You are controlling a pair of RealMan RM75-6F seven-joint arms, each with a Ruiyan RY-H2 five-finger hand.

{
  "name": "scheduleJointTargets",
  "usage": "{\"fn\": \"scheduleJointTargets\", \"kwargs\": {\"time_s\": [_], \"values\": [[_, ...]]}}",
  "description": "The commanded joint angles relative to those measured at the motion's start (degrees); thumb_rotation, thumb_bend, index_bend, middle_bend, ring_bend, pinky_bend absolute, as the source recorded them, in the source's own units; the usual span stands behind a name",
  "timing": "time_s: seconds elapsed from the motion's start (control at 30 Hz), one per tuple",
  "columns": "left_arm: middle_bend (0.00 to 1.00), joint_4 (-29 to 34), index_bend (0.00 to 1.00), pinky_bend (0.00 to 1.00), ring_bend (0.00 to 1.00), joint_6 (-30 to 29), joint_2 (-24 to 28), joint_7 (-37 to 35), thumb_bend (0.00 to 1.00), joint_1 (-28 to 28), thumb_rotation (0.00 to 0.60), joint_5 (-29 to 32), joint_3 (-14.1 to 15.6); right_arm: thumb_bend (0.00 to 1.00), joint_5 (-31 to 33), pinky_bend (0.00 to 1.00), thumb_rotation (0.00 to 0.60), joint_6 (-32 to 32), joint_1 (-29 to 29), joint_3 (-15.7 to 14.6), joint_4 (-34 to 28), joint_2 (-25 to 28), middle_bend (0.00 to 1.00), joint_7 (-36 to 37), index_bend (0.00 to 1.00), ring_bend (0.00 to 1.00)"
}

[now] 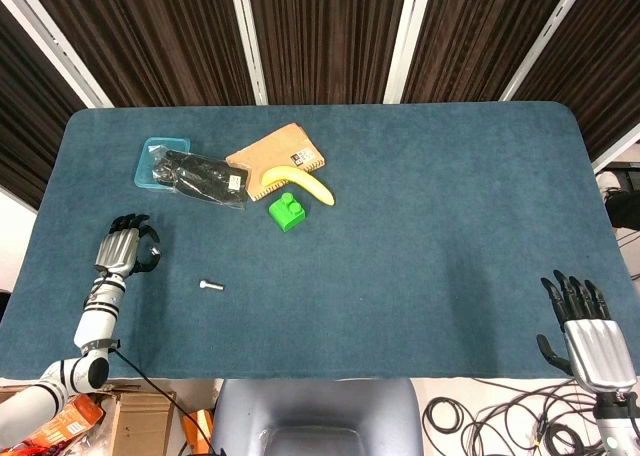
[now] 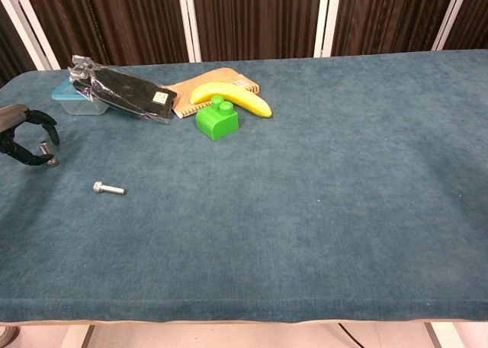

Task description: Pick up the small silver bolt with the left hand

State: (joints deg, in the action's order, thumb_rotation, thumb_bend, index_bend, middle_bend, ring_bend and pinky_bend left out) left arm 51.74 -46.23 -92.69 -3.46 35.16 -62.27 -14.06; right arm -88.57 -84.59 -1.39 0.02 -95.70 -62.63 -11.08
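The small silver bolt [image 1: 210,286] [image 2: 109,188] lies on its side on the blue table cloth, near the front left. My left hand [image 1: 125,248] [image 2: 27,138] hovers to the left of it, clearly apart and holding nothing. Its fingers are curved downward, with a gap between them and the thumb. My right hand [image 1: 590,326] sits off the table's front right corner with its fingers spread and nothing in them; the chest view does not show it.
Behind the bolt lie a green toy brick [image 1: 287,212], a banana [image 1: 305,184] on a brown notebook [image 1: 270,159], and a black packet [image 1: 205,176] lying across a clear blue box [image 1: 155,156]. The table's left edge [image 1: 40,236] runs close to my left hand.
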Motion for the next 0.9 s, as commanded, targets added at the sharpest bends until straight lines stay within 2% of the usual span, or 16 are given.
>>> {"fn": "scheduleJointTargets", "kwargs": {"time_s": [0.03, 0.1, 0.2, 0.4, 0.63, 0.67, 0.77, 0.9], "values": [[0.15, 0.9, 0.34, 0.06, 0.06, -0.8, 0.4, -0.9, 0.34, -0.1, 0.6, -1.0, 0.1, 0.29, 0.0, 0.0, 0.6, 0.0, 0.0, 0.0, 0.0, 0.0, 0.0, 0.0, 0.0, 0.0], [0.14, 2.8, 0.28, 0.06, 0.06, -2.3, 0.9, -2.3, 0.34, -0.5, 0.6, -2.6, 0.3, 0.29, 0.1, 0.0, 0.6, 0.0, 0.0, 0.1, 0.0, 0.0, 0.0, 0.0, 0.0, 0.0], [0.12, 6.7, 0.27, 0.06, 0.05, -6.2, 1.9, -3.6, 0.34, -1.1, 0.6, -6.4, 1.3, 0.29, 0.2, 0.0, 0.6, 0.1, -0.1, 0.1, 0.0, 0.0, 0.0, 0.0, 0.0, 0.0], [0.08, 15.5, 0.37, 0.05, 0.01, -12.7, 2.9, 0.8, 0.34, -1.5, 0.6, -12.7, 3.9, 0.29, 0.0, 0.0, 0.6, 0.0, 0.0, 0.0, -0.1, 0.0, 0.0, 0.0, 0.0, 0.0], [0.01, 21.3, 0.41, 0.05, 0.0, -9.8, 3.9, 7.6, 0.34, -0.8, 0.6, -10.6, 4.9, 0.29, -0.1, 0.0, 0.6, 0.0, 0.0, 0.0, -0.1, 0.3, 0.0, 0.6, 0.0, 0.0], [0.01, 21.5, 0.42, 0.05, 0.0, -8.9, 3.0, 11.2, 0.34, -0.2, 0.6, -9.7, 5.6, 0.29, -0.3, 0.0, 0.6, -0.2, 0.1, -0.1, 0.0, 0.5, 0.0, 1.0, 0.0, 0.0], [0.01, 21.0, 0.45, 0.04, 0.0, -8.7, 1.0, 15.0, 0.34, 0.0, 0.6, -8.0, 6.0, 0.29, -0.5, 0.0, 0.6, -0.5, 0.2, -0.1, 0.2, 1.0, 0.0, 1.9, 0.0, 0.0], [0.01, 21.1, 0.46, 0.04, 0.0, -8.8, 0.2, 15.9, 0.34, 0.0, 0.6, -7.5, 6.2, 0.29, -0.3, 0.0, 0.6, -0.8, 0.3, 0.0, 0.3, 1.3, 0.0, 2.6, 0.0, 0.0]]}}
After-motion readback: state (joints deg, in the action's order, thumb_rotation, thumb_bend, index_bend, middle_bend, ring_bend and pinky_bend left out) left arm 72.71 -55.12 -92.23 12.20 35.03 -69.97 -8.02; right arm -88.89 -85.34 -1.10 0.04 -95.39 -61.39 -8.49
